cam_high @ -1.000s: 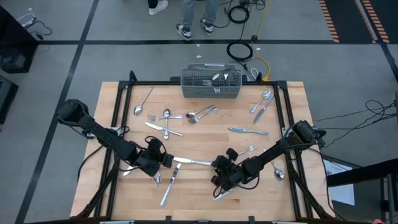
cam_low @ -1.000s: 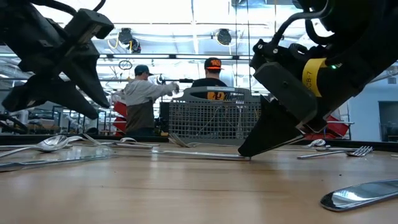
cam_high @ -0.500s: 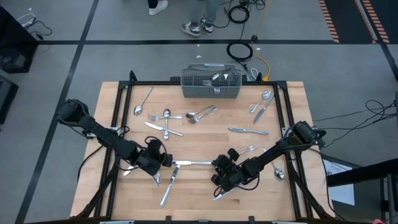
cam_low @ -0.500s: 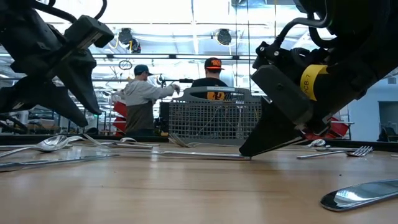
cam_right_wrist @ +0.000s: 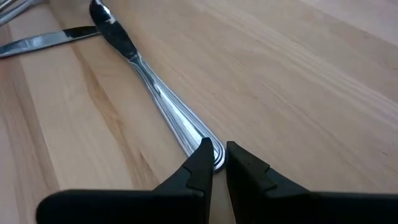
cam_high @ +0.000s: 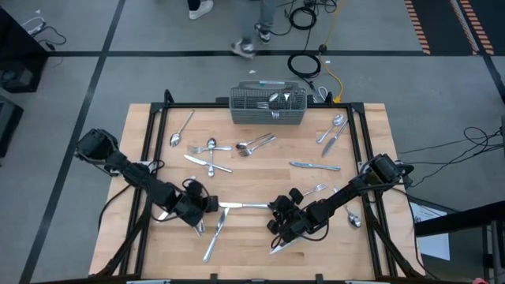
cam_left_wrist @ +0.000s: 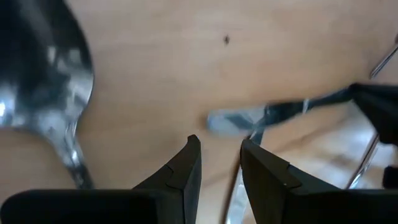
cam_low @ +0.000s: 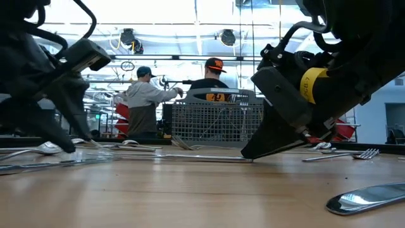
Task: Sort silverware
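Observation:
A table knife [cam_high: 245,206] lies near the table's front, between my two grippers. My right gripper [cam_high: 274,209] is shut on its handle end. My left gripper [cam_high: 210,207] hovers low at the blade end, open, its fingers [cam_left_wrist: 189,168] just short of the blade tip [cam_left_wrist: 231,121] and touching nothing. A spoon [cam_left_wrist: 46,81] lies beside the left gripper, and another knife [cam_high: 211,237] lies on the near side of it. More silverware, spoons [cam_high: 209,147], forks [cam_high: 256,143] and knives [cam_high: 316,166], lies flat across the far half of the table. My right gripper pinches the knife's handle end [cam_right_wrist: 210,149] between its two fingertips. The fingers slant down from the table's right side and lie roughly along the knife. The knife stretches away from the fingers, lying low along the wood, blade [cam_right_wrist: 115,31] toward my left gripper.
A grey wire basket [cam_high: 268,106] holding some silverware stands at the middle of the far edge. A fork [cam_high: 316,189] and a spoon [cam_high: 353,219] lie beside my right arm. In the low view, people [cam_low: 145,95] stand beyond the table.
My left gripper has sunk toward the table beside the knife's blade end and rolled about its own axis; its gap is unchanged. My right gripper has kept its hold on the knife's handle, and the knife lies where it was.

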Available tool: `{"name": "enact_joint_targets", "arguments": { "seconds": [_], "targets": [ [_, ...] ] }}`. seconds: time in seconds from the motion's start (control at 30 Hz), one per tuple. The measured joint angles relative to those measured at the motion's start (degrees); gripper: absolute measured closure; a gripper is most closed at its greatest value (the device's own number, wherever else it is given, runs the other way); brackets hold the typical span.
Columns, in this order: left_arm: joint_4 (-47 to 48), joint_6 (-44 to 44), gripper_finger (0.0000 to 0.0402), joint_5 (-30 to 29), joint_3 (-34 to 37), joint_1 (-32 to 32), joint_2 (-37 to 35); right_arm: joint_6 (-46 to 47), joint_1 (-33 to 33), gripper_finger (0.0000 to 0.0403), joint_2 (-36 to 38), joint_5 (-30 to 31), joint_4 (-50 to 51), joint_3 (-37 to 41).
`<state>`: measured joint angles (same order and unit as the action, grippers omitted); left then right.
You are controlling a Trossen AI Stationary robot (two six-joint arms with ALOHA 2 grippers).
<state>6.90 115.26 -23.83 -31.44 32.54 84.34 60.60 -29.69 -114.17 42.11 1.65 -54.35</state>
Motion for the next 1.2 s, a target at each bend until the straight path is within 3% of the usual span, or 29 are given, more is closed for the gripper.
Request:
{"name": "enact_joint_targets", "arguments": {
  "seconds": [0.33, 0.5, 0.67, 1.2],
  "targets": [
    [-0.88, 1.18, 0.0285, -1.13, 0.74, -0.64, -0.01, -0.37, 0.02, 0.0369, 0.00, 0.19, -0.05, -0.02],
    [-10.11, 1.50, 0.0285, -1.03, 5.24, -0.72, -0.05, -0.42, 0.09, 0.0369, -0.02, 0.98, -0.09, -0.06],
    [-12.55, 1.31, 0.0285, -0.97, 6.67, -1.08, -0.05, -1.14, 0.14, 0.0369, -0.04, 1.14, -0.09, -0.04],
    [-14.05, 1.45, 0.0285, 5.79, 6.62, 0.60, -0.07, 4.63, 0.48, 0.0369, -1.62, 2.10, -1.11, -0.11]
  ]
}}
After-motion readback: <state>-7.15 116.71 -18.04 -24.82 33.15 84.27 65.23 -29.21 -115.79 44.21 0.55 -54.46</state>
